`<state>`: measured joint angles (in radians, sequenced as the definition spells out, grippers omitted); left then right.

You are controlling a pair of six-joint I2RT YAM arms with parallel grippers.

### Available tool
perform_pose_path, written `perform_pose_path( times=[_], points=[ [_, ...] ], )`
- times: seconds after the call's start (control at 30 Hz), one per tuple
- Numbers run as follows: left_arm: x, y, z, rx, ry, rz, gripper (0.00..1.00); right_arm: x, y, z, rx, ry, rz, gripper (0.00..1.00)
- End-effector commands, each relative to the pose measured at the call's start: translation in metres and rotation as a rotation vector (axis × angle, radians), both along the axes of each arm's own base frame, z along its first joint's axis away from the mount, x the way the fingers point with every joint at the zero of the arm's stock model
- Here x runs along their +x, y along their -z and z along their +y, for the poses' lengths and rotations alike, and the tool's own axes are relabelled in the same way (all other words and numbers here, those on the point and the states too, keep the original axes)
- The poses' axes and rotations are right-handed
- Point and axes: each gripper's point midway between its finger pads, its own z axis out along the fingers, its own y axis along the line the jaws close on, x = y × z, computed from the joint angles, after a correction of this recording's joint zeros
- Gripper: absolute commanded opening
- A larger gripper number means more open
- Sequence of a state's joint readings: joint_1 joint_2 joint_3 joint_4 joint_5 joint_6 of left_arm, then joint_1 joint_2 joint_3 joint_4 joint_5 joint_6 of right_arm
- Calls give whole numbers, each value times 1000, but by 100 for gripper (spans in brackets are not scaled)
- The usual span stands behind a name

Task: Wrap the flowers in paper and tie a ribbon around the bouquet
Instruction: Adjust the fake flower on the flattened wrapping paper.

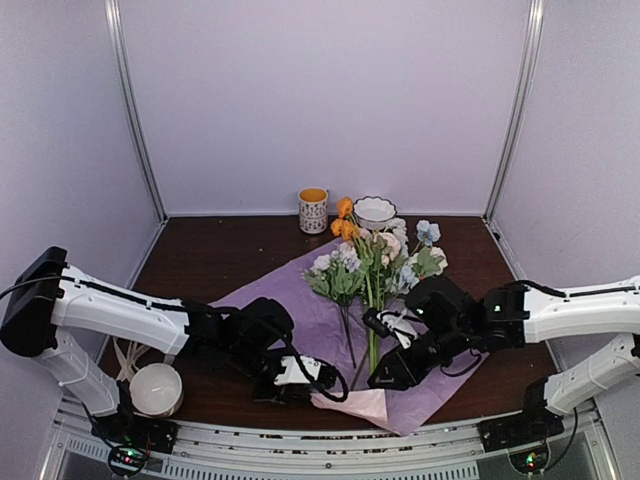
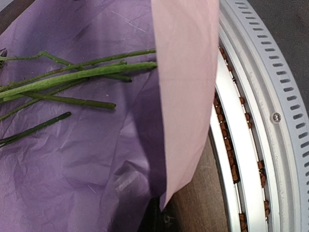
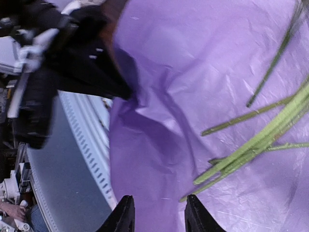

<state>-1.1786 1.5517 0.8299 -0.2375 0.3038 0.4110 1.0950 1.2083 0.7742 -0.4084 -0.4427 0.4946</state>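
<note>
The flowers [image 1: 375, 262] lie on the paper [image 1: 310, 320], lilac face up, blooms toward the back. Their green stems [image 2: 77, 77] reach toward the near corner. My left gripper [image 1: 325, 388] is shut on the paper's near edge, and a pink flap [image 2: 186, 87] stands folded up from it; its fingers are mostly hidden under the sheet in the left wrist view. My right gripper [image 3: 159, 215] hovers open just above the lilac paper [image 3: 193, 96], beside the stem ends [image 3: 251, 145], holding nothing. The cream ribbon [image 1: 127, 355] loops at the far left, partly behind my left arm.
A white bowl [image 1: 157, 388] stands at the near left by the ribbon. A patterned mug [image 1: 313, 210] and a scalloped white bowl [image 1: 374, 210] stand at the back. The slotted metal rail [image 2: 270, 121] runs along the table's near edge, close to both grippers.
</note>
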Motion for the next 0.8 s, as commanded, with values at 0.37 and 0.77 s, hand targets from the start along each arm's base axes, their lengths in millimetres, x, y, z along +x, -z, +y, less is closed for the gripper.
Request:
perform_pose_path(
  times=[0.37, 0.77],
  points=[
    [-3, 8, 3, -3, -16, 57, 0, 59, 95, -15, -165, 369, 173, 41],
    [-4, 8, 3, -6, -11, 61, 0, 81, 79, 39, -73, 280, 160, 40]
  ],
)
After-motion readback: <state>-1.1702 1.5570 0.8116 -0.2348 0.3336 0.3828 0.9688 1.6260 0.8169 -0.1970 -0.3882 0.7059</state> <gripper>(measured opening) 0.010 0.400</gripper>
